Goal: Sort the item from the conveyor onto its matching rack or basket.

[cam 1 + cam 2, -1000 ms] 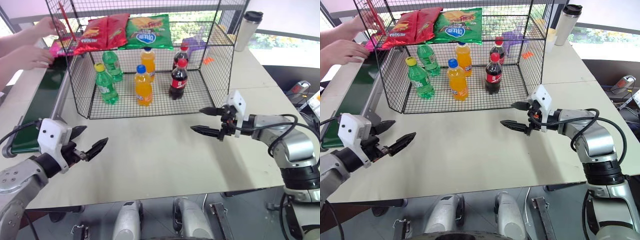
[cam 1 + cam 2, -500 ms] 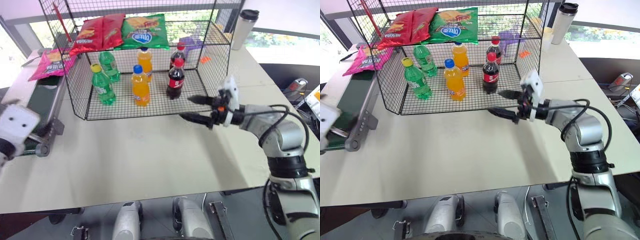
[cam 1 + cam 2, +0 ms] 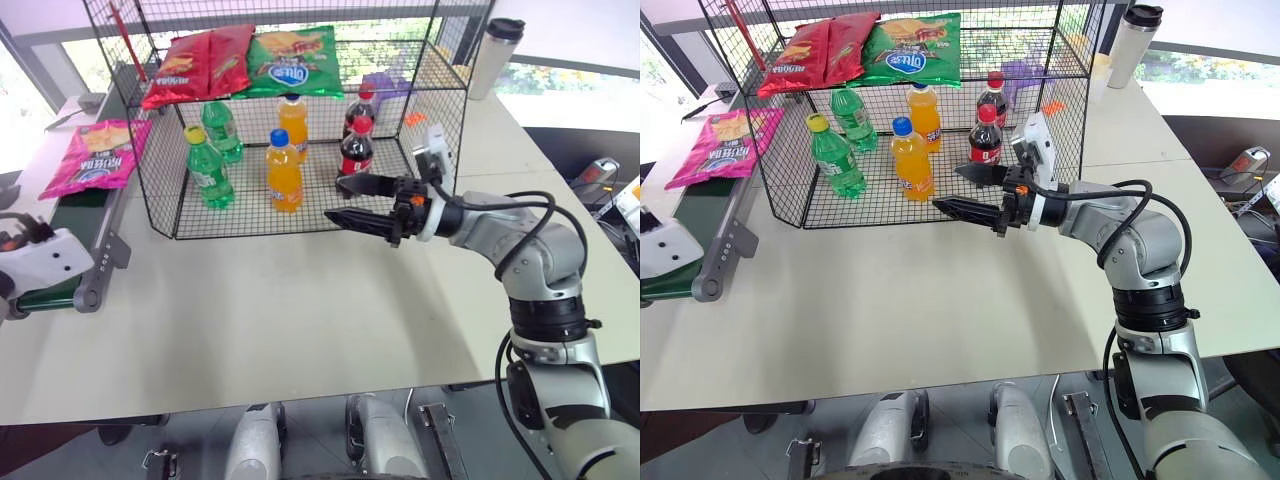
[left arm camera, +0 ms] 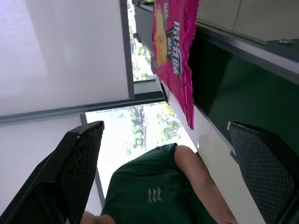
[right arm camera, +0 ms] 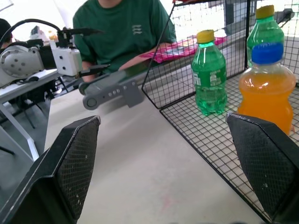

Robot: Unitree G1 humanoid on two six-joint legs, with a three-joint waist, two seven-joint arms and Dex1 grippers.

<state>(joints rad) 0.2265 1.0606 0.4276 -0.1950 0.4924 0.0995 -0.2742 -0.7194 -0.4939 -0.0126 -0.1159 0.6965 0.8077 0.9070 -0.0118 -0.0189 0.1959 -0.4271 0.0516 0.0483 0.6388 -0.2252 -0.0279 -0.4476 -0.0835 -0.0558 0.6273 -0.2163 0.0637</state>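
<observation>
Right now my right gripper (image 3: 340,202) reaches level across the front of the black wire cage (image 3: 160,190), jaws wide, empty. My left gripper (image 5: 84,51) gapes empty near the conveyor (image 3: 75,235), where the pink snack bag (image 3: 96,156) lies.

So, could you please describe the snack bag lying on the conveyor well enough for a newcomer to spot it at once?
Find the long dark green conveyor belt in its grey frame, running along the left side of the large black wire-mesh cage. On the belt's far stretch lies a flat magenta-pink snack bag. Unlike the red chip bags and green chip bag on the cage's upper shelf, it is pink and outside the cage.
</observation>
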